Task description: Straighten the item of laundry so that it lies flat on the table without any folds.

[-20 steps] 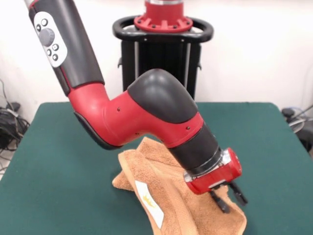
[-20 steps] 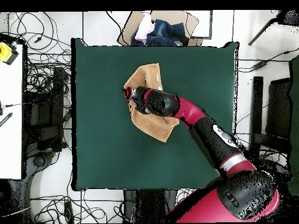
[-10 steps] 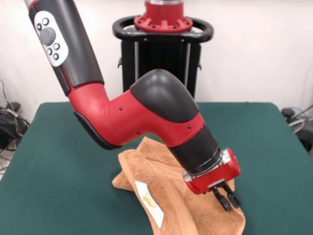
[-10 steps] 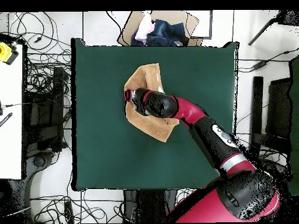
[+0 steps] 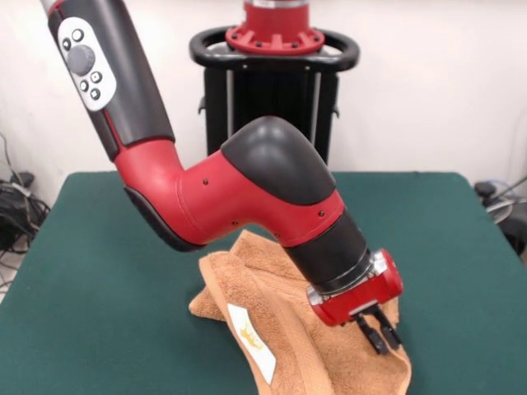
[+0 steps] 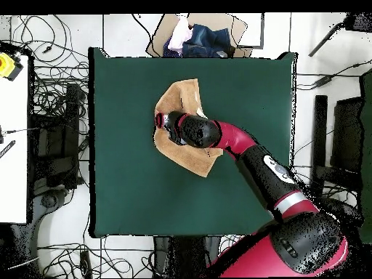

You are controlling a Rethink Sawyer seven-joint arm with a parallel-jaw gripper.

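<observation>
Still far from flat: towel (image 5: pixel 288 329) bunched with folds under the arm near table (image 5: pixel 99 288) centre; claw (image 5: pixel 380 332) pinched on towel's edge, spreading all left

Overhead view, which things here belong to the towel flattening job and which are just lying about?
Part of the job:
- towel, still folded and rumpled
- green table
- claw, fingers together at the towel's edge

Lying about:
- heap of clothes past the table's far edge
- cables on the floor
- yellow object on the white side surface
</observation>
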